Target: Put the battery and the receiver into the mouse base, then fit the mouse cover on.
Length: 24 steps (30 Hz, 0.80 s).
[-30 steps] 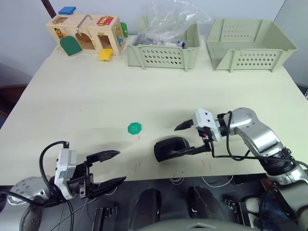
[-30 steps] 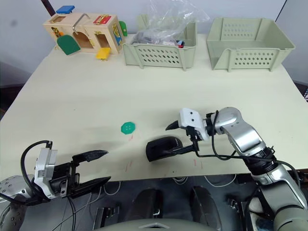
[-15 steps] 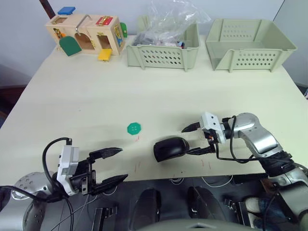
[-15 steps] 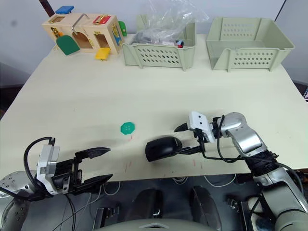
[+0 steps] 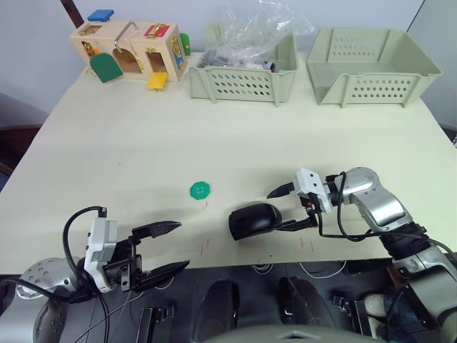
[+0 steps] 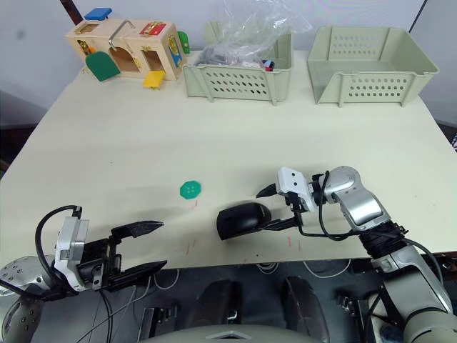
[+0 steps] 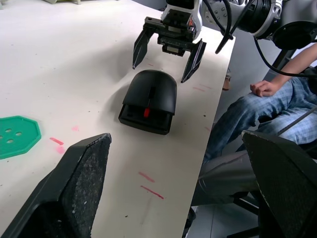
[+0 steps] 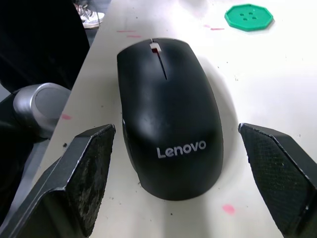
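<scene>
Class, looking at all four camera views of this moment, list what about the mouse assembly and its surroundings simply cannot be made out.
1. Battery and receiver: the mouse cover closes over the mouse base, hiding the compartment in every view.
2. Contents of the middle basket: a crumpled plastic bag covers them in the eye views.
3. The seated person: cut off by the left wrist view's edge.

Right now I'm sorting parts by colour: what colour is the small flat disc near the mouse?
Green. The disc shows best in the right wrist view.
</scene>
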Tool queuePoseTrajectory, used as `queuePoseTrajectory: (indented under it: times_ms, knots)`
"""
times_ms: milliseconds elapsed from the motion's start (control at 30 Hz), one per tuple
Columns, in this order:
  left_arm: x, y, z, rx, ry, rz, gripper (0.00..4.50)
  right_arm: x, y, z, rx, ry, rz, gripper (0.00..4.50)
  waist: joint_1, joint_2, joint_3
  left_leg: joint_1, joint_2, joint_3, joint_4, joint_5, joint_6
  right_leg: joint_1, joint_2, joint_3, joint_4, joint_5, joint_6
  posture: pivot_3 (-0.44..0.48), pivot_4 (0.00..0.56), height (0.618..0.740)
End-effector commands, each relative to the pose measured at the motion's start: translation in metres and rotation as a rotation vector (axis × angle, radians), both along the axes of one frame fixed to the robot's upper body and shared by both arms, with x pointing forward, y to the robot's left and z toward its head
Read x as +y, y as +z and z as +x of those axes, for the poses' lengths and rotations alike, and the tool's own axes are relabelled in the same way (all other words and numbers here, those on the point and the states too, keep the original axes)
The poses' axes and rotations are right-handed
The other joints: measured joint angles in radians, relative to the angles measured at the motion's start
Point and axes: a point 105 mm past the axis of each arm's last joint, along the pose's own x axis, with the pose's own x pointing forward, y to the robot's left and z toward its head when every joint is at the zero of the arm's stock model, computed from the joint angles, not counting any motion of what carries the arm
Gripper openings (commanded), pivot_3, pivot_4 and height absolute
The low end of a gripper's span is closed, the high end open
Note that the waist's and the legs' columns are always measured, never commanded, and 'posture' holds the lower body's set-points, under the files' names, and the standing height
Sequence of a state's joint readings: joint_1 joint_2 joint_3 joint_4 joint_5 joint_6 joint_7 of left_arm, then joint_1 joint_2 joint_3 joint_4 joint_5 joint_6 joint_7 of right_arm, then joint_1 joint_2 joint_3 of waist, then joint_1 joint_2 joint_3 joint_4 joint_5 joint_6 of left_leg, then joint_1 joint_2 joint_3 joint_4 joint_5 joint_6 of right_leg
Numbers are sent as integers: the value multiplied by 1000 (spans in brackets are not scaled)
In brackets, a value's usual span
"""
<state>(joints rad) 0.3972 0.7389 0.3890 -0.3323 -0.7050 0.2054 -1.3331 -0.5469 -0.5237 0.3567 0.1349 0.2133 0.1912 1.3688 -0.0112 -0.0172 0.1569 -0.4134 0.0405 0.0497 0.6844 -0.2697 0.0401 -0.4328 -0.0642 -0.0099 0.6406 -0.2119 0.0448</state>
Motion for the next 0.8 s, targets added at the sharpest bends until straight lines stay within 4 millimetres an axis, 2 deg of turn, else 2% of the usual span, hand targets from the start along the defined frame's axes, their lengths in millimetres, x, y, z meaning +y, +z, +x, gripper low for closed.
queuePoseTrajectory:
  times_ms: [33, 367, 433, 800]
  knots:
    - [-1, 6, -1, -38, -9, 18, 4500, 6, 8, 0, -34, 32, 12, 4189, 0, 0, 0, 0, 0, 0, 0, 0, 0, 0, 0, 0, 0, 0, 0, 0, 150, 740]
    - [-2, 6, -2, -37, -8, 20, 4500, 6, 7, -1, -32, 35, 9, 4189, 0, 0, 0, 0, 0, 0, 0, 0, 0, 0, 0, 0, 0, 0, 0, 0, 150, 740]
    - [-2, 6, -2, -36, -8, 20, 4500, 7, 7, -1, -34, 37, 8, 3688, 0, 0, 0, 0, 0, 0, 0, 0, 0, 0, 0, 0, 0, 0, 0, 0, 150, 740]
    - [-3, 7, -2, -37, -4, 21, 4500, 8, 8, 0, -40, 37, 7, 3688, 0, 0, 0, 0, 0, 0, 0, 0, 0, 0, 0, 0, 0, 0, 0, 0, 150, 740]
